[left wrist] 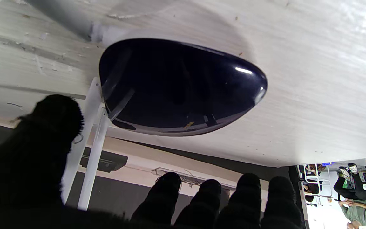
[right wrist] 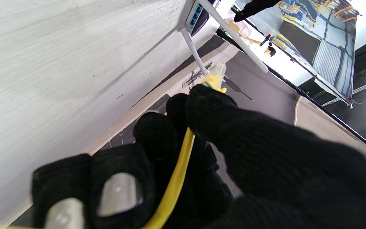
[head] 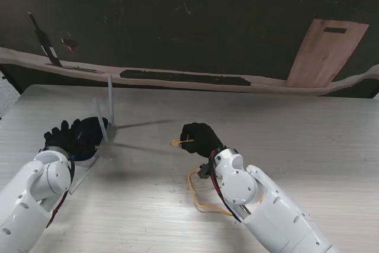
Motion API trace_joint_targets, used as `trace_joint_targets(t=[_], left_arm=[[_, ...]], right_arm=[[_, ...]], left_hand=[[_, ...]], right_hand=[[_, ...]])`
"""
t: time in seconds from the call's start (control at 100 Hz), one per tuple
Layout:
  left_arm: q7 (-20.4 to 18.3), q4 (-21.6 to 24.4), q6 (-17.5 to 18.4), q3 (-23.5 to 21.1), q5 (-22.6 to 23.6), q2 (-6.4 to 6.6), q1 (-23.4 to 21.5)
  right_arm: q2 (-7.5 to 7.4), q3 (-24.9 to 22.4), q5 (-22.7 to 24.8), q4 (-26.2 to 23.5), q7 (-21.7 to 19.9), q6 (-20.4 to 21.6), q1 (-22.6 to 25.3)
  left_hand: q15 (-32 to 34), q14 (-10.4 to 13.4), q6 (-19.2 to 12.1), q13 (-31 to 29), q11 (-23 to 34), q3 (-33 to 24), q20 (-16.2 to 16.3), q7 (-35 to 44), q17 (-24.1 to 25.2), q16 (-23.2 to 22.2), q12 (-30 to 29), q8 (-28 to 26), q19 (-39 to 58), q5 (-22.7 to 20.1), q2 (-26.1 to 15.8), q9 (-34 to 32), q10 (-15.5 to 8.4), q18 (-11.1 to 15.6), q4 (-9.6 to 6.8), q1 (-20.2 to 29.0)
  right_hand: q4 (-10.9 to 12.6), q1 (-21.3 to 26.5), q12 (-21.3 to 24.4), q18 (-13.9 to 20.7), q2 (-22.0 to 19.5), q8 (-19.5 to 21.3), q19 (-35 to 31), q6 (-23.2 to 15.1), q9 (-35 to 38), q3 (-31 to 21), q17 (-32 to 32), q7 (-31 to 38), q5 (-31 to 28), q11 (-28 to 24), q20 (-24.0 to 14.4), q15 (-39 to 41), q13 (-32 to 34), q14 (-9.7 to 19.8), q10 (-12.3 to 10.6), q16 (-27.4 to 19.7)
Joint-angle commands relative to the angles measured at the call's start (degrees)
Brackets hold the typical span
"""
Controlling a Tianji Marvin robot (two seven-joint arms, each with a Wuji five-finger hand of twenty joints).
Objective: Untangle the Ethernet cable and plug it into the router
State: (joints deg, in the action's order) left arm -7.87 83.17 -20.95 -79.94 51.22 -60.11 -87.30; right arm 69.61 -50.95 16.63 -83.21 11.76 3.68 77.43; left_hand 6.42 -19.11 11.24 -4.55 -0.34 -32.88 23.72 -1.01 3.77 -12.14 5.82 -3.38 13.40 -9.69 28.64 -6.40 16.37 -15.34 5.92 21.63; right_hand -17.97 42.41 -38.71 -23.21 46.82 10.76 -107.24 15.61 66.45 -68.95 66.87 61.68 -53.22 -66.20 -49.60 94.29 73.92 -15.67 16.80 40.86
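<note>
Closing in, plug unseated.
Right hand (head: 200, 138) pinched the Ethernet cable (right wrist: 173, 181); left hand (head: 64, 137), fingers spread and empty, hovered by the router (head: 90, 135).

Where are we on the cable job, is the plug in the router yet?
Not yet. Done: the right hand is shut on the yellow Ethernet cable, its plug free and pointing toward the router. In hand: the left hand sits at the router, apparently steadying it. Left: close the gap and seat the plug; slack loops nearer to me.
</note>
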Motion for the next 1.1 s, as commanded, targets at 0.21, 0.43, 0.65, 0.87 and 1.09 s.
trace_joint_targets(t=[0.21, 0.43, 0.65, 0.87, 1.09], left_arm=[[-1.9, -4.02, 0.41, 2.84, -1.33, -0.29, 3.49], [0.86, -8.59, 0.08, 4.81, -4.28, -0.81, 5.71], [2.38, -13.41, -0.64, 7.85, -7.6, -1.31, 8.48], [2.75, -16.77, -1.8, 11.1, -9.83, -1.63, 10.53], [-0.58, -17.91, -1.76, 13.16, -11.61, -1.21, 11.28]], right_arm=[[0.23, 0.5, -0.29, 0.14, -1.32, -0.43, -0.44], [0.18, 0.71, -0.33, 0.21, -1.72, -0.61, -0.75], [0.14, 0.84, -0.36, 0.12, -1.97, -0.75, -0.83], [0.05, 0.49, -0.03, -0.49, -1.78, -0.93, -0.21], [-0.13, 0.06, 0.24, -1.05, -1.84, -0.67, 0.35]], left_hand=[[-0.51, 1.96, -0.03, 1.9, -0.5, -1.78, -1.02, -0.79, 0.9, 0.01, 0.99, -0.48, -1.74, 1.97, 1.63, 1.51, -1.2, -0.41, 2.01, -2.88], [0.31, 2.96, -1.24, 1.51, 1.74, -1.81, -0.63, 0.98, 0.75, -0.36, 2.75, -2.22, -0.88, 0.81, 1.41, -0.46, -2.71, -0.26, 1.5, -1.38], [0.67, 3.76, -2.46, 1.42, 3.88, -1.47, -0.83, 8.82, 0.82, -0.61, 2.37, -5.49, -0.45, -0.97, 1.01, -1.34, -3.73, -0.02, 1.37, -1.47], [2.02, 4.34, -2.24, 0.87, 7.91, -1.23, -0.34, 16.63, 0.48, -1.49, 3.11, -8.26, 0.8, -5.04, 0.32, -3.15, -4.12, 0.62, -0.11, 2.74], [11.39, 3.71, 1.04, -5.16, 19.22, -8.31, -1.12, 19.67, -0.36, -3.6, 9.6, -9.54, 15.45, -1.49, 2.22, -5.13, -3.79, 2.46, -1.56, 7.4]], right_hand=[[2.39, 1.33, -1.09, 13.44, -2.81, 0.14, -12.74, -0.47, 5.7, -1.27, 2.7, 3.41, -0.7, -4.12, -0.29, 6.75, 0.75, 6.82, 11.86, 1.92], [2.39, 1.28, -1.1, 13.47, -2.84, 0.12, -12.74, -0.51, 5.72, -1.25, 2.71, 3.48, -0.69, -4.13, -0.35, 6.76, 0.75, 6.87, 11.82, 1.96], [2.39, 1.26, -1.1, 13.49, -2.87, 0.09, -12.74, -0.54, 5.72, -1.23, 2.71, 3.52, -0.69, -4.16, -0.39, 6.76, 0.75, 6.9, 11.76, 1.98], [2.39, 1.23, -1.1, 13.54, -2.91, 0.05, -12.74, -0.57, 5.87, -1.22, 2.73, 3.56, -0.68, -4.22, -0.49, 6.81, 0.75, 6.88, 11.67, 2.06], [2.38, 1.17, -1.09, 13.56, -2.93, 0.03, -12.74, -0.57, 5.92, -1.18, 2.74, 3.57, -0.68, -4.22, -0.57, 6.82, 0.76, 6.95, 11.68, 2.1]])
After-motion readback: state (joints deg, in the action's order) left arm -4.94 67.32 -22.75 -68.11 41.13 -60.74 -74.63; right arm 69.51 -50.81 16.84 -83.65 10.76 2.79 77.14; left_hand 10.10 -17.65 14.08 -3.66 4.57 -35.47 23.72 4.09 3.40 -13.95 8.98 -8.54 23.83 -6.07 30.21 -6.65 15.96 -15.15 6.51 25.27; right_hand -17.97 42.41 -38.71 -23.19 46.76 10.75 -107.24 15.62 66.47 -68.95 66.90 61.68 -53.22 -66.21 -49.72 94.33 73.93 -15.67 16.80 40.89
